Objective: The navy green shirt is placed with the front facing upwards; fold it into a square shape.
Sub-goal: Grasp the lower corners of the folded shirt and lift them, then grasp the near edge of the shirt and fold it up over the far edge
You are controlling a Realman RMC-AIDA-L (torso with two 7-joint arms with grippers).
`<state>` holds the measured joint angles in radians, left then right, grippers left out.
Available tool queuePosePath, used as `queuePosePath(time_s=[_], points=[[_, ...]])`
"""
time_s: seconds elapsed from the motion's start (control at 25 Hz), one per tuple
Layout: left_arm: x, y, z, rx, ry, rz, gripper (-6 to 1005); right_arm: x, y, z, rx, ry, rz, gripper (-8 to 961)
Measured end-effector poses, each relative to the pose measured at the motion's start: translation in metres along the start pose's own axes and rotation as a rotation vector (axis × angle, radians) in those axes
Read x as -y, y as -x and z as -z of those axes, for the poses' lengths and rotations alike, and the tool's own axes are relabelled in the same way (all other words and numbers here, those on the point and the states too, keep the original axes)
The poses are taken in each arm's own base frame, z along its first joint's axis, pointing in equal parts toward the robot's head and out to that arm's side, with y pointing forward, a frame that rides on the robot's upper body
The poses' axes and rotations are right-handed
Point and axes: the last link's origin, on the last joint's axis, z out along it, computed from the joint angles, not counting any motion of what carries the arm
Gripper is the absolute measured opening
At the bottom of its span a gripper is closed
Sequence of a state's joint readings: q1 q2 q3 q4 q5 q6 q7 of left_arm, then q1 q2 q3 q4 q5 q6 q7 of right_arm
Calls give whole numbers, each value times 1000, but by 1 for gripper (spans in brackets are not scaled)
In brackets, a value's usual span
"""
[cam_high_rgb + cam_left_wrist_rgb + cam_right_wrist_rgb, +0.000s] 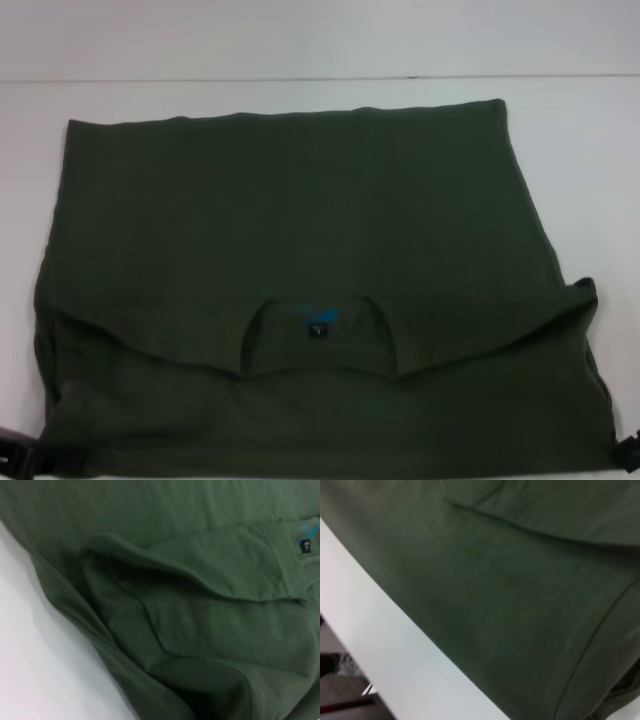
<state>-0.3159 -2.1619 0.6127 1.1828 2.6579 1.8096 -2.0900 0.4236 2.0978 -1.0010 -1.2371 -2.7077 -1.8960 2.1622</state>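
Observation:
The navy green shirt (300,220) lies spread on the white table (320,40). A fabric layer covers its front, so the lettering is hidden. The ribbed collar (318,345) shows near the front middle, with the small black tag and blue print (318,325) inside it. In the left wrist view the shirt (190,630) lies in soft folds, with the tag (306,542) at the picture's edge. The right wrist view shows flat shirt cloth (510,580). A black part of my left gripper (16,447) shows at the shirt's near left corner, and my right gripper (629,452) at the near right corner.
Bare white table runs beyond the shirt's far edge and along its left side (40,670). The right wrist view shows the table's edge (395,645) with dark clutter below it (335,680).

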Motion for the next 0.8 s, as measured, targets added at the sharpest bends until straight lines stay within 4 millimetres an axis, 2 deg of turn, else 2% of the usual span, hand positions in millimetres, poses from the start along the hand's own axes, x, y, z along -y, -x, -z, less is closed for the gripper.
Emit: queuePosePath(time_s=[0.36, 0.6, 0.8], points=[[-4, 10, 4, 46, 23, 7, 75, -9, -7, -1, -35, 42, -5, 16], [-6, 4, 7, 47, 31, -11, 74, -9, -5, 4, -12, 35, 32, 16], [-1, -10, 20, -10, 22, -15, 75, -5, 1, 21, 45, -2, 61, 16]])
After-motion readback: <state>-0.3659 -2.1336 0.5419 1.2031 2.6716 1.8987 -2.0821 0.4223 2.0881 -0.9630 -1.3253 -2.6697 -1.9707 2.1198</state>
